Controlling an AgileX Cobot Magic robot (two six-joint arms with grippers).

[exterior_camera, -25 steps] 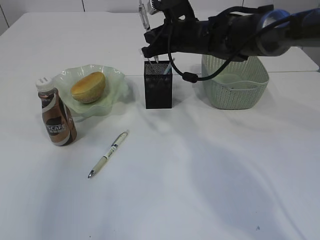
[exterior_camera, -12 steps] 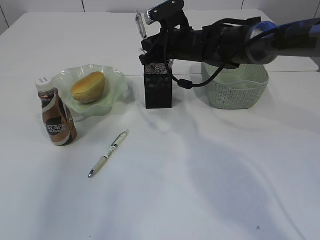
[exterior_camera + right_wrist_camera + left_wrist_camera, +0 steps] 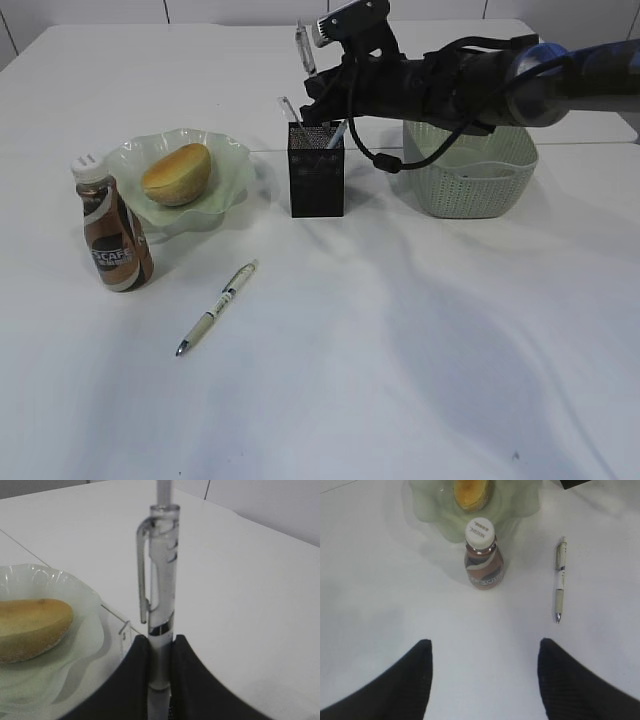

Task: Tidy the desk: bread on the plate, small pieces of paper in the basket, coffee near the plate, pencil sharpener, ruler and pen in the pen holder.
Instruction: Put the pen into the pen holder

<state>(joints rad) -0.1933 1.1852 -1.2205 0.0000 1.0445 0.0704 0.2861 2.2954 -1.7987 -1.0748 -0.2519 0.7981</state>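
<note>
Bread (image 3: pixel 176 173) lies on the pale green ruffled plate (image 3: pixel 227 160) at the left of the white tabletop (image 3: pixel 400 340). The coffee bottle (image 3: pixel 113 226) stands upright just in front of the plate, close beside its rim. A cream-and-white pen (image 3: pixel 216 307) lies flat on the tabletop, well apart from the black mesh pen holder (image 3: pixel 316 170). The clear ruler (image 3: pixel 289 109) sticks up out of the holder. The right claw (image 3: pixel 159 652) is clamped on a clear pen (image 3: pixel 159 595), held upright above the pen holder. The sage-green basket (image 3: pixel 470 165) sits to the right of the holder. The left claw (image 3: pixel 484 667) hangs above the tabletop near the coffee, fingers apart and gripping nothing.
</note>
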